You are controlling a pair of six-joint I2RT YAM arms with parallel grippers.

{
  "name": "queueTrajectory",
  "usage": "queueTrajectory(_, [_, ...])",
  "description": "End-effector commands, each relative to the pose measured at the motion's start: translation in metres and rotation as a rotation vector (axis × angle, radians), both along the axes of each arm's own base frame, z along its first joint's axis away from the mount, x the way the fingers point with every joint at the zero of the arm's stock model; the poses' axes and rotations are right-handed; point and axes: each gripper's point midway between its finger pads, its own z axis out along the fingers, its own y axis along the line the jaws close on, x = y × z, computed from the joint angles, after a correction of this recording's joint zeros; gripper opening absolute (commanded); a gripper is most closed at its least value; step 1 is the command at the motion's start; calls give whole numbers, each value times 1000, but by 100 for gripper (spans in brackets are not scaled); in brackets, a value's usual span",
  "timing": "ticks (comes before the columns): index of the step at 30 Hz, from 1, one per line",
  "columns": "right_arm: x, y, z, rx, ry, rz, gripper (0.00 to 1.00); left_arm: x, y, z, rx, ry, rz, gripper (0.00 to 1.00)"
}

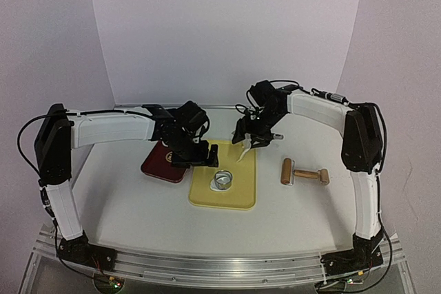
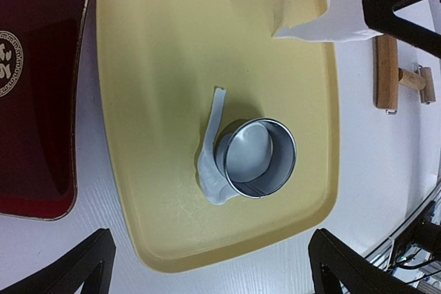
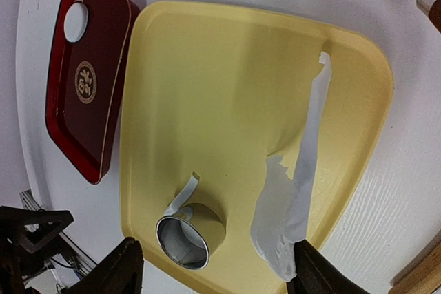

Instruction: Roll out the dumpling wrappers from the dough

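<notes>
Flanking the yellow tray [image 1: 241, 192], a dark red tray [image 1: 160, 164] with a gold emblem is seen just beside its left edge, and a wooden rolling pin [image 1: 286, 171] lies apart from its right edge. Much of the red tray is hidden in the overhead view by the left gripper [image 1: 196, 156], which is held over the yellow tray's left edge with its fingers [image 2: 86, 270] spread wide and nothing between them. A shiny ring cutter [image 2: 284, 144] stands on the near half of the yellow tray, with a dough scrap [image 2: 209, 170] curled against its left side. The dough sheet [image 3: 286, 211], thin and ragged, hangs over the yellow tray's far right part, clinging to one finger [image 3: 320, 277] of the right gripper [image 1: 249, 141], whose jaws are parted rather than pinched on it. A small white round disc, apparently a dumpling wrapper [image 3: 76, 22], is seen at the red tray's far end. Everything is set on a white table [image 1: 124, 211] with faint grain, enclosed by pale lilac backdrop walls [image 1: 220, 32]; an aluminium rail [image 1: 220, 266] runs along the near edge.
</notes>
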Motion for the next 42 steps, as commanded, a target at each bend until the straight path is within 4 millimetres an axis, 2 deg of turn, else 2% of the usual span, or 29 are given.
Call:
queueTrajectory(1, [-2, 9, 10, 55, 0, 50, 73, 9, -12, 25, -129, -28, 30, 99])
queueTrajectory(3, [-5, 9, 7, 63, 45, 3, 75, 16, -18, 30, -174, -59, 26, 100])
queueTrajectory(6, [-7, 9, 13, 90, 101, -88, 80, 27, -24, 45, -249, -130, 38, 100])
queueTrajectory(11, [-7, 15, 44, 181, 153, -212, 85, 45, -30, 71, -341, -258, 60, 99])
queueTrajectory(16, [-1, 21, 77, 257, 153, -276, 88, 49, -44, 80, -441, -327, 15, 99])
queueTrajectory(19, [0, 24, 89, 298, 173, -302, 89, 50, -54, 84, -485, -376, -32, 99])
queueTrajectory(25, [-1, 32, 112, 384, 206, -332, 90, 57, -71, 77, -487, -391, -96, 99])
queueTrajectory(33, [-5, 37, 133, 462, 231, -344, 92, 72, -86, 64, -464, -363, -79, 99])
queueTrajectory(36, [-7, 37, 139, 482, 235, -341, 92, 81, -84, 51, -416, -348, -38, 99])
queueTrajectory(39, [-10, 37, 145, 497, 237, -337, 92, 94, -74, 31, -329, -297, 43, 99])
queueTrajectory(42, [-14, 35, 147, 502, 239, -335, 92, 106, -63, 21, -315, -259, 125, 100])
